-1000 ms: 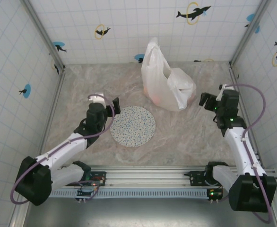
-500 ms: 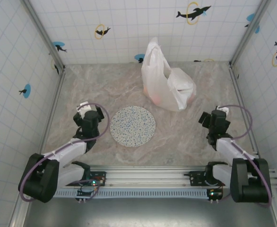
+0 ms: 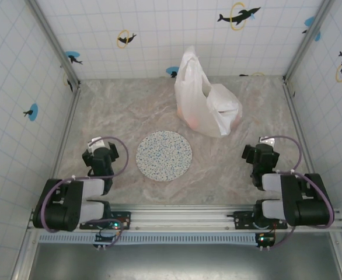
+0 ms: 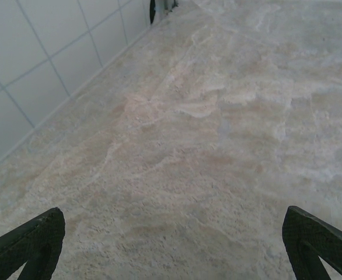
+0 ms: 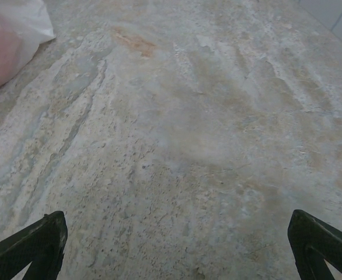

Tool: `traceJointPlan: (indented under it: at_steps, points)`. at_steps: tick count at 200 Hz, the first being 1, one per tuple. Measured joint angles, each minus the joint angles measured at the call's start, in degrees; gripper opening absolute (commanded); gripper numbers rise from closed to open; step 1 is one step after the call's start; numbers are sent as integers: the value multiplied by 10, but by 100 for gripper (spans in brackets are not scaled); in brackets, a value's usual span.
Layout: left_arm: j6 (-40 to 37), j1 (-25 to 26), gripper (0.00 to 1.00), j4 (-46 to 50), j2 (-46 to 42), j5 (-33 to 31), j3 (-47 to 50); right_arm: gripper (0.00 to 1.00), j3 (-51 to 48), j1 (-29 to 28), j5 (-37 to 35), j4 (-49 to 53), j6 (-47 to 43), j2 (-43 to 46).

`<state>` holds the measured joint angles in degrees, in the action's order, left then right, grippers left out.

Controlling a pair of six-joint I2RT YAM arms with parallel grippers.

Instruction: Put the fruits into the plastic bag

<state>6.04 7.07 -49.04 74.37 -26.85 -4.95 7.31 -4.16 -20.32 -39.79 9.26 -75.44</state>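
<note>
Far back on the marbled bench, a large crinkly white plastic bag is standing, orange fruits glowing through its side. Nearer, left hand and right hand are gaping wide, empty.

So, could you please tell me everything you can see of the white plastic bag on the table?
The plastic bag is thin, white and crinkly, slumped upright at the far middle of the table, near the back wall. One handle loop stands tall on its left; the rest sags right. Orange-pink tints show through its lower film. It sits beyond the speckled plate, apart from it, touching only the table.
</note>
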Motion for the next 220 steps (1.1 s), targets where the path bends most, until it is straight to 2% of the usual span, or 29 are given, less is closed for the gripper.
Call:
traceJointPlan:
  at_steps: [37, 84, 107, 220]
  points:
    - [-33, -12, 98, -109, 82, 61, 29, 99, -23, 0, 12, -94, -18, -36]
    - [-31, -65, 97, -150, 104, 151, 24, 100, -50, 2, 40, -216, -31, -93]
    - [-31, -71, 98, -198, 119, 184, 41, 100, -68, 2, 53, -259, -35, -113]
    - [-30, -71, 98, -224, 122, 211, 47, 99, -68, 5, 69, -298, -40, -114]
